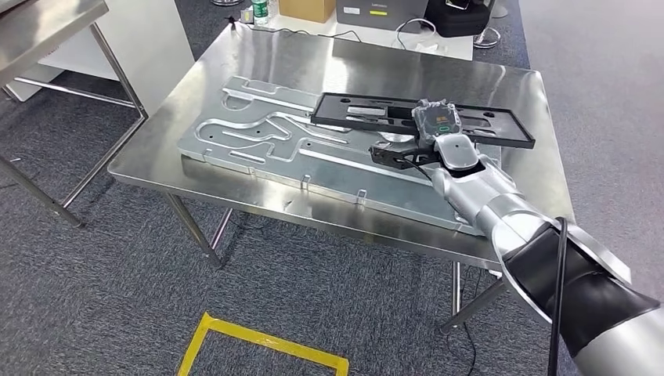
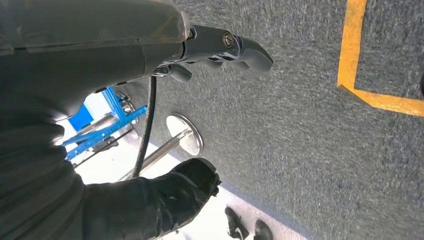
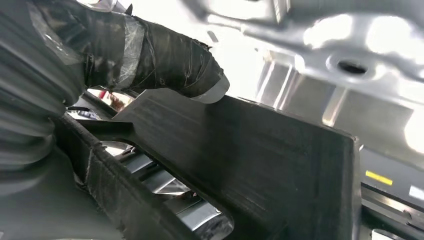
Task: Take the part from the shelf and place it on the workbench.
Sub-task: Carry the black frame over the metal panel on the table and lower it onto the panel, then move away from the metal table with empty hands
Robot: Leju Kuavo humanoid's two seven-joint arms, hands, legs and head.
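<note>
A long black frame-like part lies across the far side of the steel workbench, over a large machined silver plate. My right hand grips the part near its middle, dark fingers at its near edge. In the right wrist view a taped thumb presses on the part's flat black face, with the silver plate close behind. My left hand hangs over the grey carpet and holds nothing, its fingers apart.
A second metal table stands at the far left. Boxes and cables sit beyond the workbench. Yellow floor tape marks the carpet in front of it. Near my left hand are a round metal foot and a person's shoes.
</note>
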